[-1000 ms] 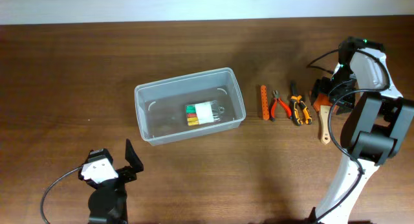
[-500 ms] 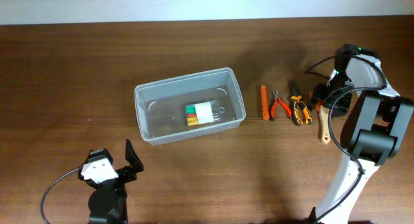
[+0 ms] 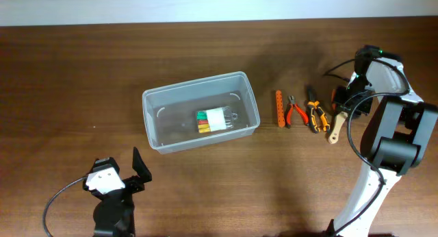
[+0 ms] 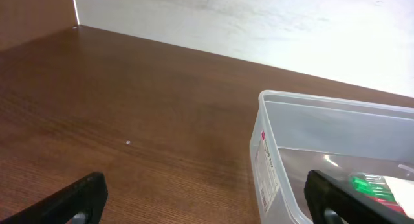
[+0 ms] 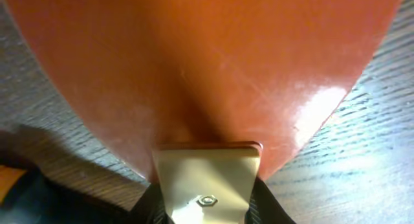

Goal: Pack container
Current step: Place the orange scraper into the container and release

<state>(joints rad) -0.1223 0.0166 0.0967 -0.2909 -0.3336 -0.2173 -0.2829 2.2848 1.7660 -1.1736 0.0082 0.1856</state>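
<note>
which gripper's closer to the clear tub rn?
Left. The left gripper sits open just off the container's near-left corner, not touching. The right gripper is far off its right end, beyond the red-handled pliers.

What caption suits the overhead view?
Clear plastic tub holding a small box of coloured pieces, hand tools beside it on brown wooden table.

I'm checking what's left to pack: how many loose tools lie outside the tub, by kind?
pliers: 2 (red-handled pliers, orange-and-black pliers)
orange bar: 1
wooden-handled tool: 1
Total: 4
</note>
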